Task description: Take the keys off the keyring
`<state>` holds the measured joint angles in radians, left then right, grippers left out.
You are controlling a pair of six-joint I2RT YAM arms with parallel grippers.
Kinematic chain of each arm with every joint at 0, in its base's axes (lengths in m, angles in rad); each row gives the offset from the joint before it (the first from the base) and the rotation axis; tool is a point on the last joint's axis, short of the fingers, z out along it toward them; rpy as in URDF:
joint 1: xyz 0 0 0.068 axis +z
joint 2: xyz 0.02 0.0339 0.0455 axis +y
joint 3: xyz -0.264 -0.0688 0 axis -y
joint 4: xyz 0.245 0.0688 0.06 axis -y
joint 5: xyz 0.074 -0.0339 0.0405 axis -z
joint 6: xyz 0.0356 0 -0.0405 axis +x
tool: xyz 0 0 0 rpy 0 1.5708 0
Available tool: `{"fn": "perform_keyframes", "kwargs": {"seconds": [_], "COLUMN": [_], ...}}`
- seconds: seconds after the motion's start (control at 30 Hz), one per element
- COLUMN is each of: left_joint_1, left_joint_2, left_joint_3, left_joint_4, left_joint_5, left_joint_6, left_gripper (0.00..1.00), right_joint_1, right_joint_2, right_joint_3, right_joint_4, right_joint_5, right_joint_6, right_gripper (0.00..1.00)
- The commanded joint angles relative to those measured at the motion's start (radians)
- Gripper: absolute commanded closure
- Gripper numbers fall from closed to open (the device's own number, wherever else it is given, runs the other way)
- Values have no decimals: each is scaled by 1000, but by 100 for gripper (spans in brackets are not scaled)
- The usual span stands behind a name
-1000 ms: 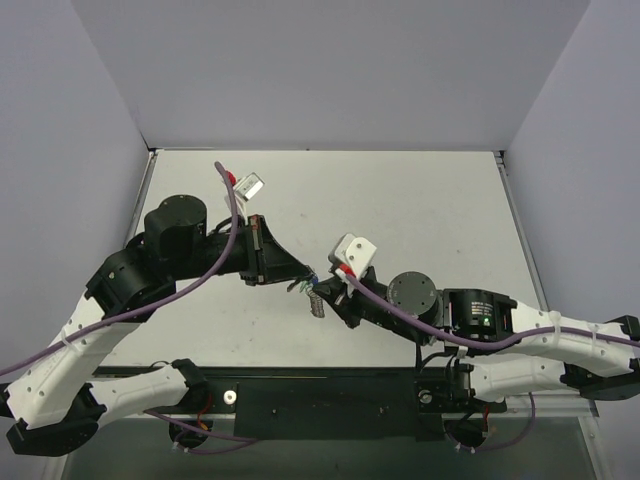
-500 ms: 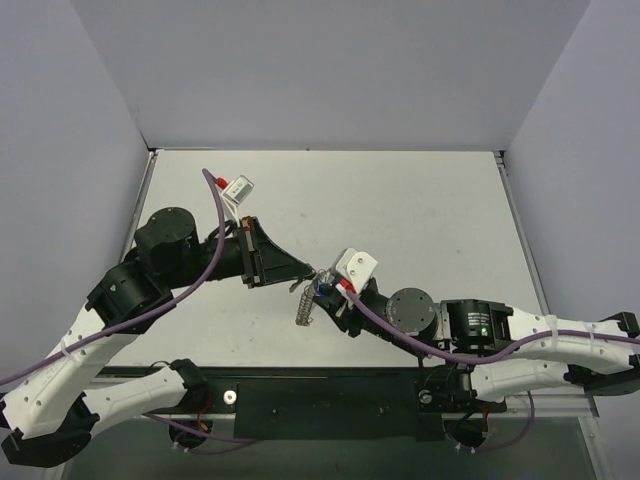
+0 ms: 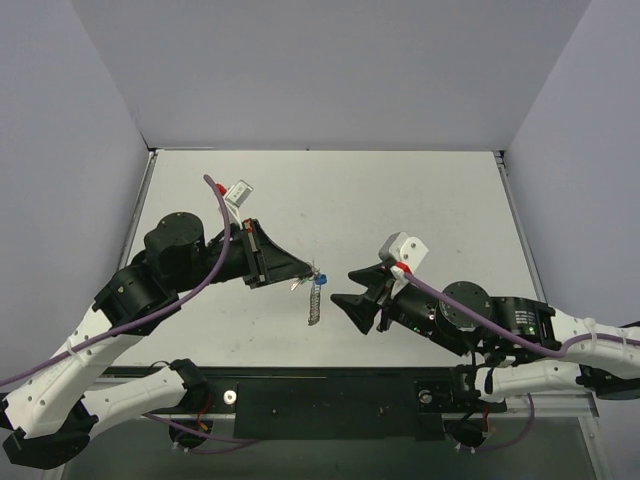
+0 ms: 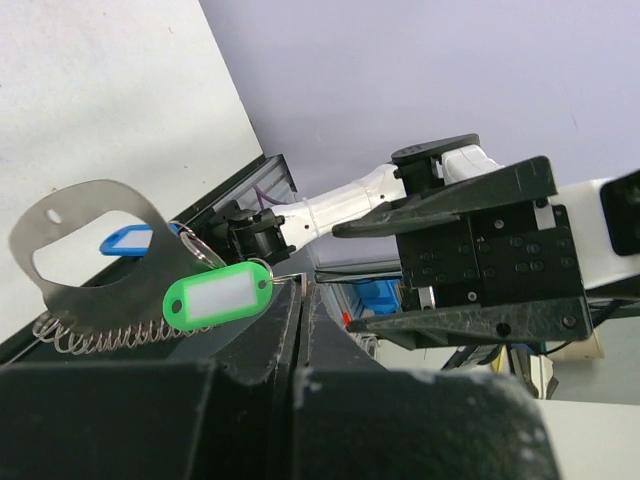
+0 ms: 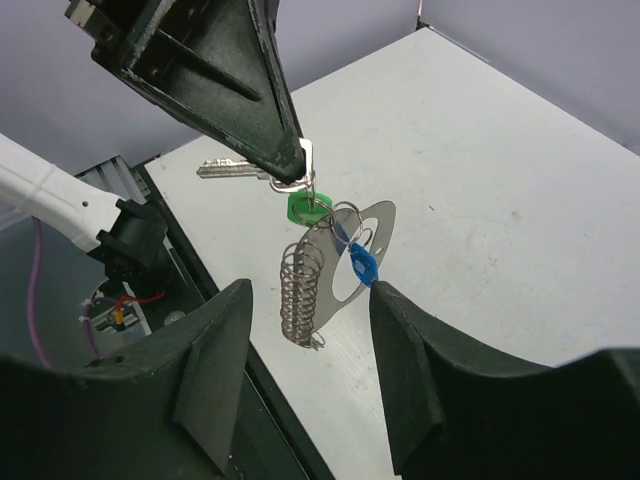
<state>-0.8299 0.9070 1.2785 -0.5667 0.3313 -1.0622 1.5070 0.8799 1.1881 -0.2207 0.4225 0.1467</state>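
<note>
keyring hangs in the air from my left claw, over the near middle of the bench. that claw's jaws are pressed together on the small ring at the top of the bunch, just above the green tag. one key sticks out sideways from the same pinch, lying level, its blade pointing away from the tip. below the green tag the flat oval loop dangles tilted, with the blue tag lying across it and a wire coil hanging beside it. my right claw is partly open and holds nothing. it sits near the bunch on its right side, apart from it, pointing towards it.
</note>
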Motion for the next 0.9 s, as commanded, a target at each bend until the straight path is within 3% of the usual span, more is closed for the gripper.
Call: {"fn": "perform_keyframes", "kwargs": {"seconds": [0.0,0.37,0.67,0.87], "left_joint_1": [-5,-11,-14,-15], "left_joint_2": [-14,-13,-13,-5], "left_joint_3": [8,12,28,27], "left_joint_4": [91,83,67,71], "left_joint_5": [-18,-9,3,5], "left_joint_6": [-25,-13,4,7], "left_gripper": [100,100,100,100], "right_joint_1": [7,-68,-278,-315], "right_joint_2": [53,120,39,51], "right_joint_3": [64,134,48,61], "right_joint_4": [47,0,103,107], "right_joint_5": [9,-93,-465,-554], "right_joint_6": [-79,-122,-49,-19], "right_gripper": [55,62,62,64]}}
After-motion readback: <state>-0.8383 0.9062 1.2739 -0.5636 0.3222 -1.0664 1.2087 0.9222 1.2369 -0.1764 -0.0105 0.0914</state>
